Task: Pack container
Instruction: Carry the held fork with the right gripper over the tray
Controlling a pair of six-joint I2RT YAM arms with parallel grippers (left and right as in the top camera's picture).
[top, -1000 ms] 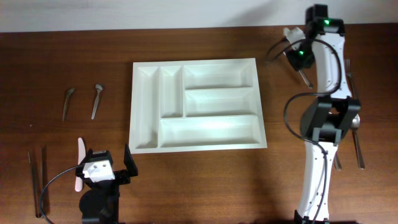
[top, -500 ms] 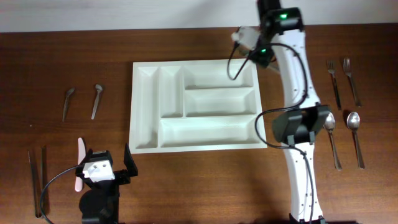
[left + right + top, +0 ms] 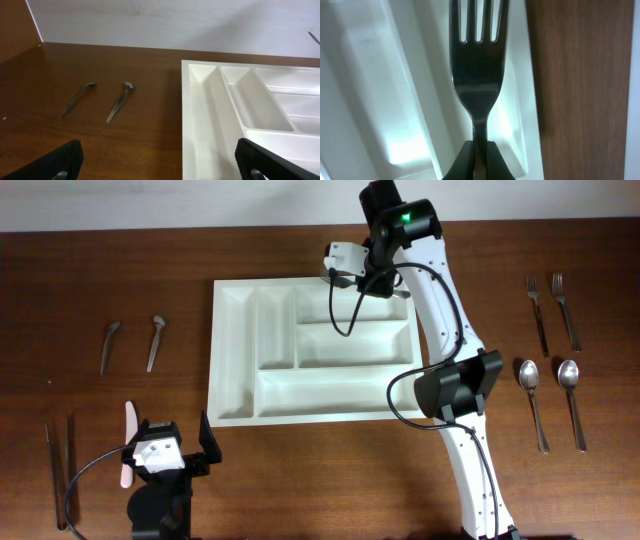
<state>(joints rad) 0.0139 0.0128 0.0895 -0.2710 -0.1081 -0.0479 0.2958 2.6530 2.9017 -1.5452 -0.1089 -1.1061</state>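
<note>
The white cutlery tray (image 3: 233,350) lies in the middle of the table, and all of its compartments that show hold nothing. My right gripper (image 3: 380,280) hangs over the tray's top right long compartment. In the right wrist view it (image 3: 479,160) is shut on the handle of a metal fork (image 3: 477,60), whose tines point away over the tray (image 3: 380,75) near its rim. My left gripper (image 3: 170,455) is open and holds nothing, low on the table off the tray's front left corner. Its view shows the tray's left slots (image 3: 210,100) between its fingers (image 3: 160,167).
Two small spoons (image 3: 110,345) (image 3: 156,340) lie left of the tray, also in the left wrist view (image 3: 77,100) (image 3: 120,101). Chopsticks (image 3: 58,470) and a pink utensil (image 3: 128,445) lie at the front left. Two forks (image 3: 537,315) (image 3: 566,310) and two spoons (image 3: 530,400) (image 3: 572,400) lie at the right.
My right arm has swung left from the right side of the table to above the tray's top right compartment. The left arm has not moved.
</note>
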